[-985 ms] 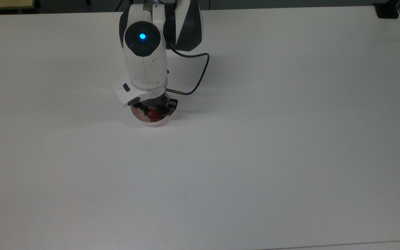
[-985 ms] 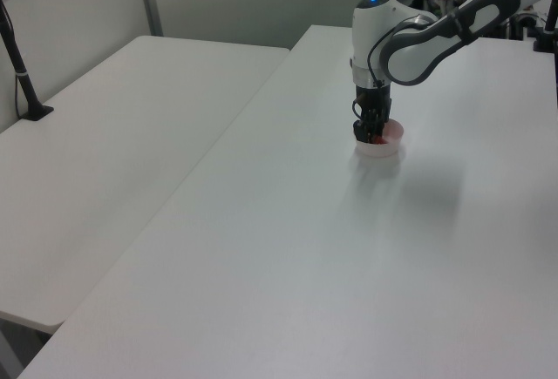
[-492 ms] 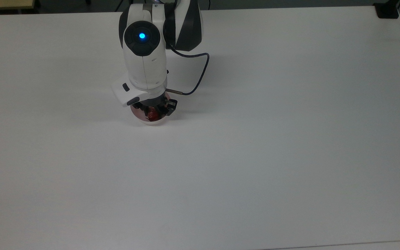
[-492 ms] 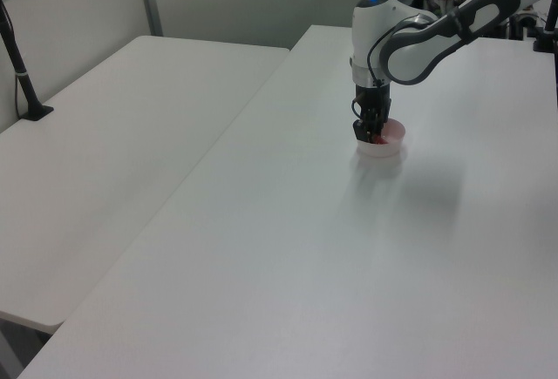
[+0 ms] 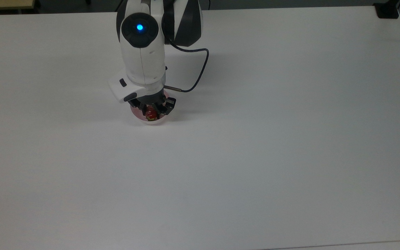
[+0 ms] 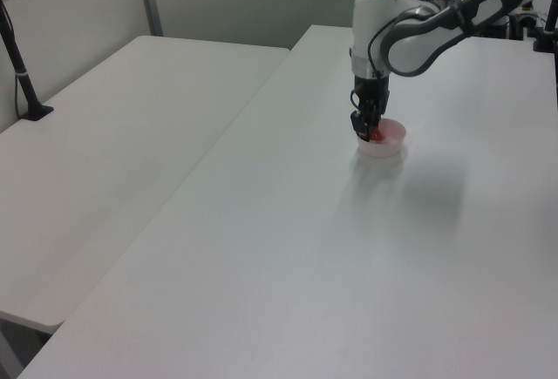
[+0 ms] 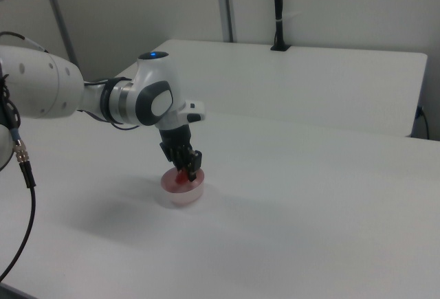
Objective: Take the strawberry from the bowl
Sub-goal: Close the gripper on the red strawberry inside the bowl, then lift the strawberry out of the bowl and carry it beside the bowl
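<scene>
The small red strawberry [image 5: 151, 114] sits between the black fingers of my gripper [image 5: 151, 111], with its green leaves pointing toward the top view's bottom. The gripper is shut on it, just inside the pale pink bowl [image 5: 135, 113], which stands on the white table. In the left view the gripper [image 6: 371, 130] hangs straight down over the bowl [image 6: 391, 145], with the strawberry [image 6: 377, 136] red at its tips. In the right view the strawberry [image 7: 183, 174] is level with the rim of the bowl [image 7: 183, 195], below the gripper [image 7: 188, 169].
A dark cable [image 5: 200, 69] loops off the wrist toward the top view's right. A black mount [image 5: 387, 10] sits at the table's far corner. A second white table [image 6: 113, 135] with a black post [image 6: 22, 74] adjoins on the left view's left.
The arm has risen a little and shifted toward the top view's top. The strawberry has come up with the fingers and now shows brighter red above the bowl's floor.
</scene>
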`<action>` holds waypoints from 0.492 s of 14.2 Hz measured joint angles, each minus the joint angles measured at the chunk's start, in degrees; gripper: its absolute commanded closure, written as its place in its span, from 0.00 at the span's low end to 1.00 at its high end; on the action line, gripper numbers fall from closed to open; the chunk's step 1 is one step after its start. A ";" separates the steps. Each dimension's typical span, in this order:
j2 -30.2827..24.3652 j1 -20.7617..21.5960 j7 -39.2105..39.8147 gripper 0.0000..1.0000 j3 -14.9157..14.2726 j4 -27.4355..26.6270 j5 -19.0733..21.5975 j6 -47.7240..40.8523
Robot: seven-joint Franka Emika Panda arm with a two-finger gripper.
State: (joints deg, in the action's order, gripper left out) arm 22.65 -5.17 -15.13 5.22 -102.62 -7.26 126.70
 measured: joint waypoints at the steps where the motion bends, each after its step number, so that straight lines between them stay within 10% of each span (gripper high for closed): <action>1: -1.18 -0.08 0.00 0.62 0.00 0.04 0.00 0.00; 7: -6.25 -3.38 4.74 0.62 -0.20 0.01 0.00 -3.57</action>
State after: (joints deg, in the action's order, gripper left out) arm 16.40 -8.55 -10.39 5.01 -102.61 -7.26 123.13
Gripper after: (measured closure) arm 0.604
